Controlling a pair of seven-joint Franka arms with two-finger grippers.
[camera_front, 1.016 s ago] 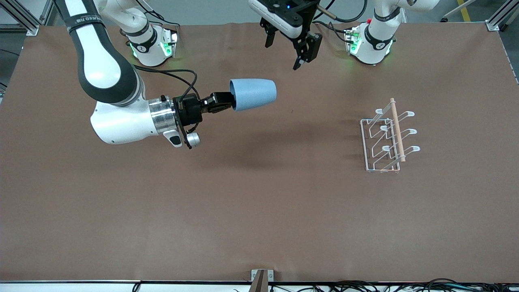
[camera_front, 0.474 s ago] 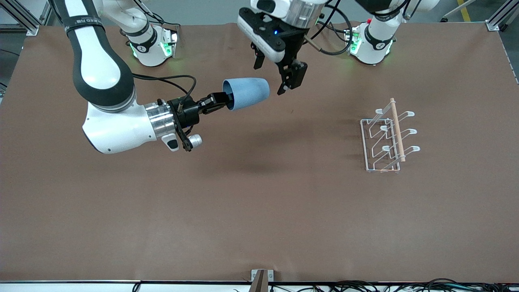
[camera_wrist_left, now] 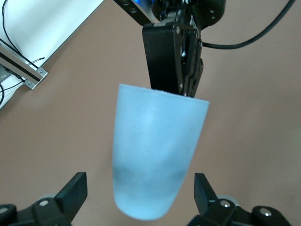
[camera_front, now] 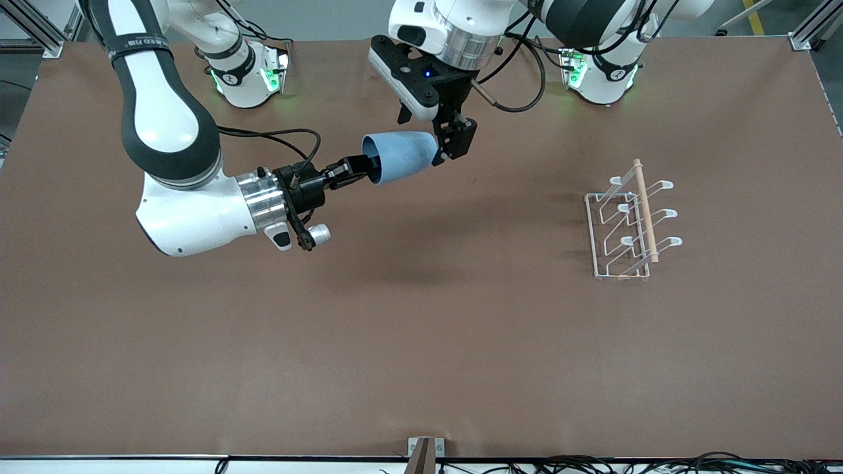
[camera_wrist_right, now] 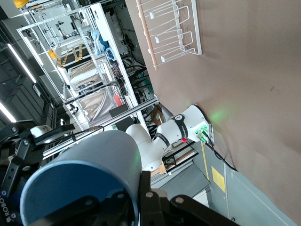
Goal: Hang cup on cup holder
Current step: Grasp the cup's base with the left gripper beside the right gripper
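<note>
Both hands now meet at the cup above the desk: my left hand has dropped in, fingers spread around its base, while my right hand pinches its rim, so a handover toward the cup holder looks close.

1. The right arm reaches out roughly level from its base, forearm bent high over the table.
2. The right gripper is clamped on the rim of the cup, which it holds sideways in the air.
3. The left arm reaches down from above.
4. The left gripper straddles the cup's closed end with its fingers spread wide (neither visibly touching).
</note>
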